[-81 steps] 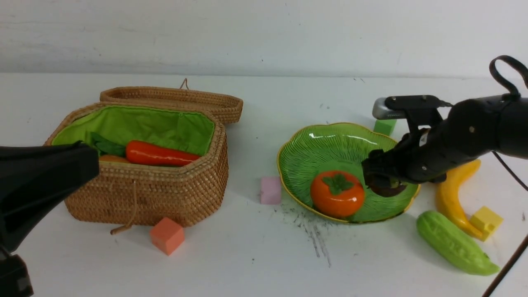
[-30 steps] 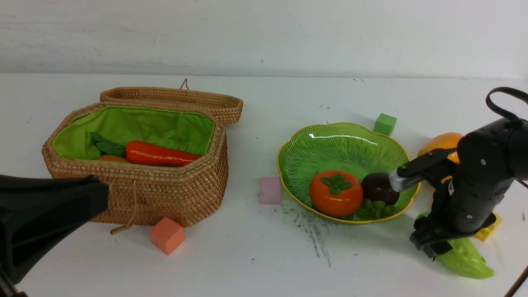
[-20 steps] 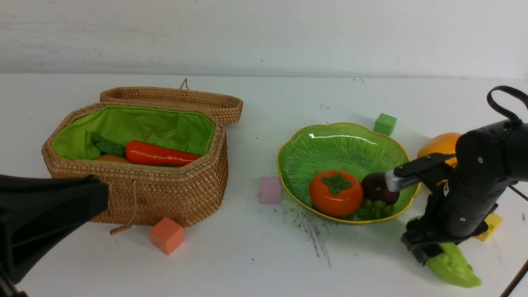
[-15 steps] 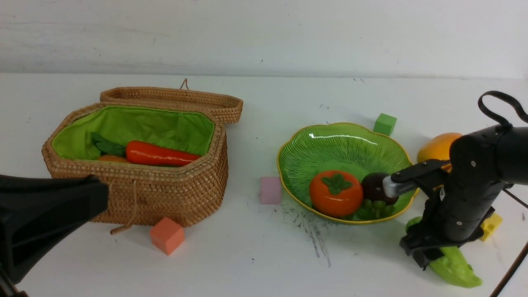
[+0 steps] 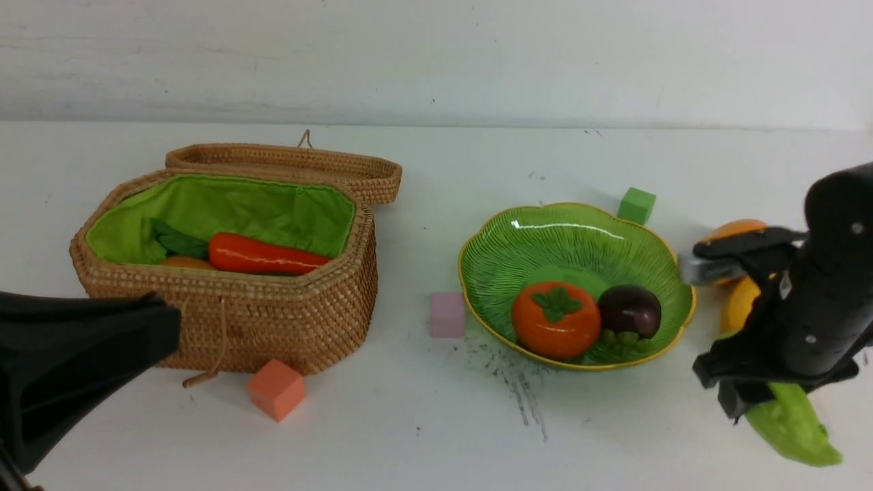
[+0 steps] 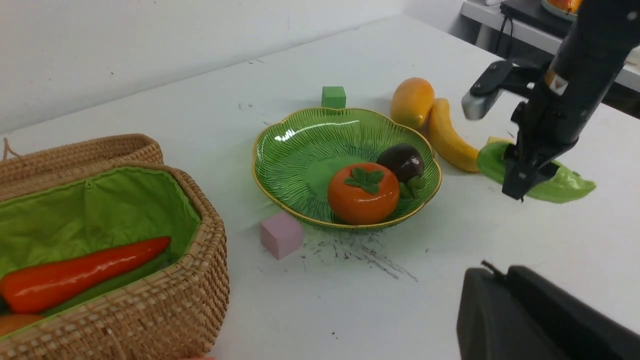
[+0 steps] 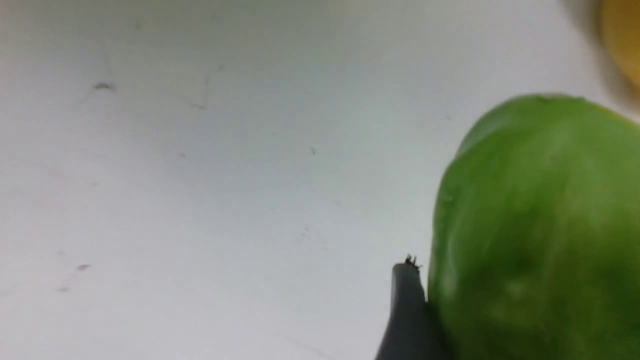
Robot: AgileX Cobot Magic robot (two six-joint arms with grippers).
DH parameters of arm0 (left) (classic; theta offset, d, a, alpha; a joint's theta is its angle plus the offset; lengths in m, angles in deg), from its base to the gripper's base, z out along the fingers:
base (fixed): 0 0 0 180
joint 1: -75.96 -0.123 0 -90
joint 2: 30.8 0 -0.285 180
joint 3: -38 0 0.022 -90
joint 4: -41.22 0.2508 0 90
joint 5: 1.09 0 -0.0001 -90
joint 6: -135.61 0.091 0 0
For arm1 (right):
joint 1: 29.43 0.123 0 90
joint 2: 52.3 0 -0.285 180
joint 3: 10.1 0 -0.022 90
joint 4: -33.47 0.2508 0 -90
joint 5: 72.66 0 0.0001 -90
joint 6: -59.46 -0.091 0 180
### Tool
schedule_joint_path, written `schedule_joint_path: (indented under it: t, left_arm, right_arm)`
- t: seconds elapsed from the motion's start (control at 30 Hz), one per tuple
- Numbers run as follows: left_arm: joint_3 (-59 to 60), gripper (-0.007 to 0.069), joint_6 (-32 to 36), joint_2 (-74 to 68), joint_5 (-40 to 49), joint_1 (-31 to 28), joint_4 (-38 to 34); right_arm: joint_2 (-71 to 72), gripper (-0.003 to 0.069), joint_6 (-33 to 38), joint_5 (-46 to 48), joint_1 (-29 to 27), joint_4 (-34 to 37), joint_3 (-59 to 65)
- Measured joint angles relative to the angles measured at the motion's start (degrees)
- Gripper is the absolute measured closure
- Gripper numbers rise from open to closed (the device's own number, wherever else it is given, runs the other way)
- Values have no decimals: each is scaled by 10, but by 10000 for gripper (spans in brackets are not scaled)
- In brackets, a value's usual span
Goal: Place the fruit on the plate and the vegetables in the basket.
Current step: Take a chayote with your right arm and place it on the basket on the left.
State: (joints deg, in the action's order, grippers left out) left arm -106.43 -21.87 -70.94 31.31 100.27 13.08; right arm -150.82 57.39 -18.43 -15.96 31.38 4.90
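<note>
Woven brown wicker basket (image 5: 225, 320), green cloth lining, lid lying open behind: is standing at the left of the white bench (image 5: 423, 423), holding the glossy orange carrot with green top (image 5: 266, 258) and a tan-orange toy (image 5: 183, 262) mostly hidden by the rim. Green leaf-shaped plate with gold rim (image 5: 477, 235): is sitting right of centre, carrying the orange persimmon with leaf cap (image 5: 556, 329) and the dark purple mangosteen (image 5: 631, 310), side by side. Orange-yellow mango (image 6: 411, 101) and yellow banana (image 6: 447, 137): are lying on the bench just beside the plate's right edge. Light green bumpy gourd (image 5: 794, 426): is sitting at the right front, well apart from the basket; whether it is resting on the bench I cannot tell. Right tool (image 5: 740, 401): is clamping the middle of the gourd, one finger (image 7: 407, 310) pressing its side. Left tool (image 6: 500, 295): is hanging at the left front, jaws closed together, carrying nothing. Pink foam cube (image 5: 447, 314), salmon foam cube (image 5: 276, 389), green foam cube (image 5: 636, 205): are sitting scattered about.
</note>
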Motion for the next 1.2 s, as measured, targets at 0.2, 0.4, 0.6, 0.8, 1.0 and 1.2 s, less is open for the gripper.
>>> schedule_joint_path:
  t: [0.2, 0.4, 0.6, 0.8, 1.0, 1.2]
  left_arm:
    - [0, 603, -51, 0, -28, 0, 84]
    - [0, 634, -200, 0, -36, 0, 233]
    - [0, 637, -386, 0, -26, 0, 418]
    - [0, 637, -548, 0, 5, 0, 573]
    - [0, 637, -658, 0, 45, 0, 661]
    - [0, 637, -699, 0, 57, 0, 687]
  right_arm:
    - [80, 219, 53, 9, 32, 110, -80]
    - [59, 219, 115, -7, 142, 185, -220]
    - [-26, 219, 139, -27, 246, 197, -369]
    - [-123, 219, 141, -60, 302, 198, -472]
    - [-183, 219, 165, -131, 321, 206, -507]
    - [-233, 219, 241, -229, 330, 259, -510]
